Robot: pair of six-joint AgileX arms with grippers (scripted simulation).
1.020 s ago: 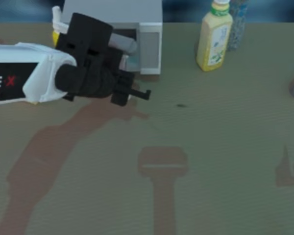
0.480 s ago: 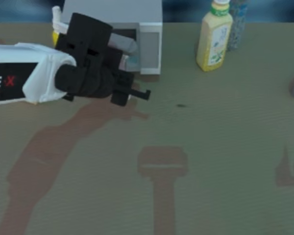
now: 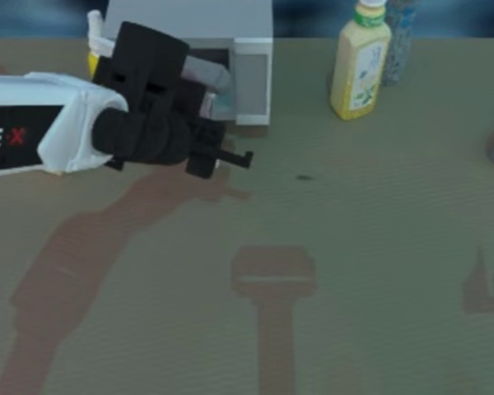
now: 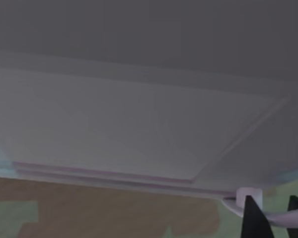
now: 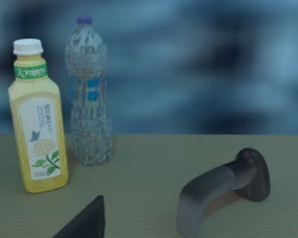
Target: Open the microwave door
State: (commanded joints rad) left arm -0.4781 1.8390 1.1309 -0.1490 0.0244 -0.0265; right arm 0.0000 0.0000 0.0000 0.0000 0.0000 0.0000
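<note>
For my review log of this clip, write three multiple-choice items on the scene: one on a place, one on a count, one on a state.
1. Where is the microwave?
A. top view's far edge, left of centre
B. near right corner
C. table centre

2. How many bottles stand to the right of it?
A. one
B. two
C. four

3. The microwave door is
A. fully shut
B. removed
C. partly open

Answers:
1 A, it sits at the far edge beside the left gripper.
2 B, the yellow juice bottle and the clear water bottle.
3 C, the teal cavity floor shows behind it.
</note>
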